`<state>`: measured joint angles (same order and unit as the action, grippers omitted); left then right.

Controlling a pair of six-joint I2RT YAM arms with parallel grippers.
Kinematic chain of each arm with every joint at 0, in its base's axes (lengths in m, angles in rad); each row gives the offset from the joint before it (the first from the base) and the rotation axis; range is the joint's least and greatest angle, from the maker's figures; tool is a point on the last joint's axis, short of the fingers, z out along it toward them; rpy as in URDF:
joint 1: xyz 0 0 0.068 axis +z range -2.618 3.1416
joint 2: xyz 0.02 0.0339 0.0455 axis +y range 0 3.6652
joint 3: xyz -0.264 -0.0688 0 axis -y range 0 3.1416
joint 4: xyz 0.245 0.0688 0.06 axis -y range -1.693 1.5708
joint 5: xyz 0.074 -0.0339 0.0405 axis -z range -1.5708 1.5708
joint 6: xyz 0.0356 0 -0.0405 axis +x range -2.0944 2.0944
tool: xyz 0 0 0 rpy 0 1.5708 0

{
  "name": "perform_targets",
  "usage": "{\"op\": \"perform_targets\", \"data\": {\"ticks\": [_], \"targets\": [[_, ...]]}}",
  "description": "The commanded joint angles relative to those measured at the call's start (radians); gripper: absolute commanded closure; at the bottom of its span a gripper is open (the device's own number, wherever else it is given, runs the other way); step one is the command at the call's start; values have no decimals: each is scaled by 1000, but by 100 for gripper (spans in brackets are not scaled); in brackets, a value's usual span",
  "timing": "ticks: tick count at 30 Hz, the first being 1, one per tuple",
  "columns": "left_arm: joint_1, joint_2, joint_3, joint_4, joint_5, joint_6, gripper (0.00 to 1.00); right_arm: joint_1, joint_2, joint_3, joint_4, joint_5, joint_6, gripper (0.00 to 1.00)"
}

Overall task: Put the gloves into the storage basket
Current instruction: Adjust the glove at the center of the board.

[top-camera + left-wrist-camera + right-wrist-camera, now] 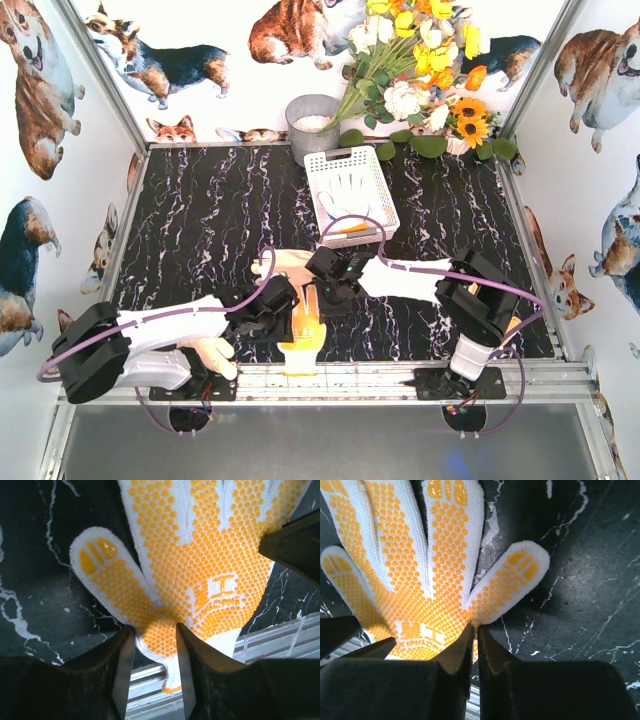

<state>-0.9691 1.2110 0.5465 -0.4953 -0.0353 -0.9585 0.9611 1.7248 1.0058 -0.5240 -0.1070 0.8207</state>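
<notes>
left end effector (154, 629) ajar, right end effector (475, 628) closed

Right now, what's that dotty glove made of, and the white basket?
The glove looks like white knitted fabric, its ribbed weave showing, with raised orange dots, probably rubbery. The basket seems hard plastic: smooth white, with moulded slots in its walls.

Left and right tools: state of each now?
Left tool: open, astride the cuff end of the white knit orange-dotted glove.
Right tool: shut on that glove's palm edge.
</notes>
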Motion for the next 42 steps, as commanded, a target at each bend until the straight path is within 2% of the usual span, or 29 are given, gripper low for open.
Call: {"op": "perform_targets", "data": {"ticks": [1, 8, 18, 23, 32, 36, 37, 38, 40, 42], "targets": [[4, 69, 8, 59, 33, 1, 71, 6, -31, 22, -62, 163, -12, 100], [-13, 117, 20, 234, 96, -60, 75, -6, -109, -32, -167, 278, -39, 100], [-34, 203, 48, 348, 75, -112, 77, -124, -275, -172, -139, 237, -49, 100], [-33, 274, 87, 407, 74, -112, 77, -183, -271, -168, -101, 224, -72, 100], [-14, 309, 111, 374, 7, -87, 75, -220, -212, -120, -81, 243, -110, 100], [-14, 287, 118, 339, -5, -74, 71, -221, -229, -102, -121, 244, -112, 100], [-14, 272, 123, 323, -16, -66, 69, -220, -244, -97, -138, 250, -113, 97], [-13, 253, 133, 299, -28, -54, 65, -220, -266, -91, -158, 259, -114, 88], [-7, 212, 170, 229, -52, -19, 52, -220, -315, -76, -215, 296, -120, 71], [4, 166, 252, 134, -85, 24, 38, -220, -369, -57, -302, 350, -128, 61]]}}
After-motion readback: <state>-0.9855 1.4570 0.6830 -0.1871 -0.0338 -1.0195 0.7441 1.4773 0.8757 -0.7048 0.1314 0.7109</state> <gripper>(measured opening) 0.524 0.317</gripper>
